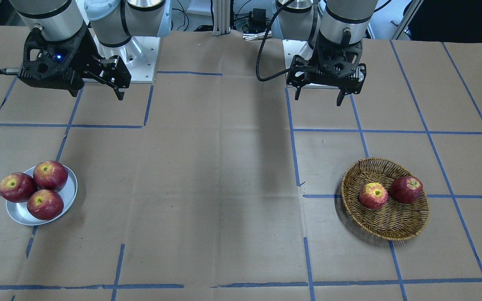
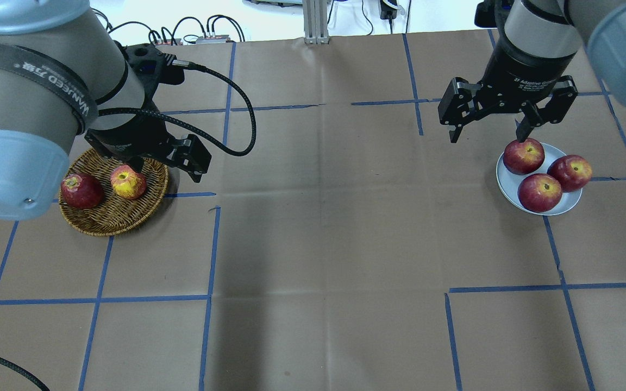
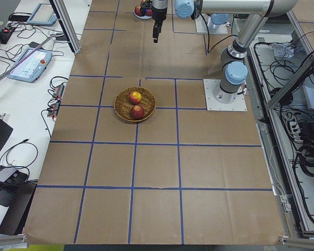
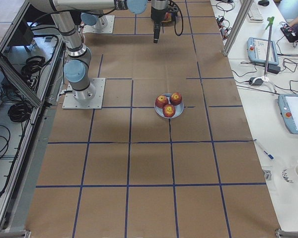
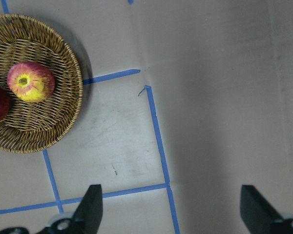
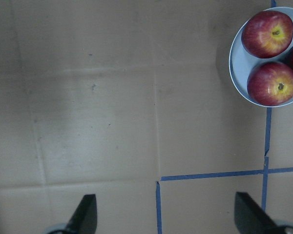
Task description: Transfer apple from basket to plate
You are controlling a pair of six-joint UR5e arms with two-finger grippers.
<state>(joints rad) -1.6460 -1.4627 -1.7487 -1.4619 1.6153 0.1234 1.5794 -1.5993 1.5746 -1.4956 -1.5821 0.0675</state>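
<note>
The apple, pinkish-red with a yellow patch around the stem, lies in the wicker basket beside a darker red apple. It also shows in the overhead view and the left wrist view. The silver plate holds three dark red apples. My left gripper is open and empty, raised above the table on the robot side of the basket. My right gripper is open and empty, raised near the plate.
The table is covered in brown cardboard marked with blue tape lines. The robot bases stand at the table's back edge. Operator desks with tablets and cables run along the far side of the table in both side views.
</note>
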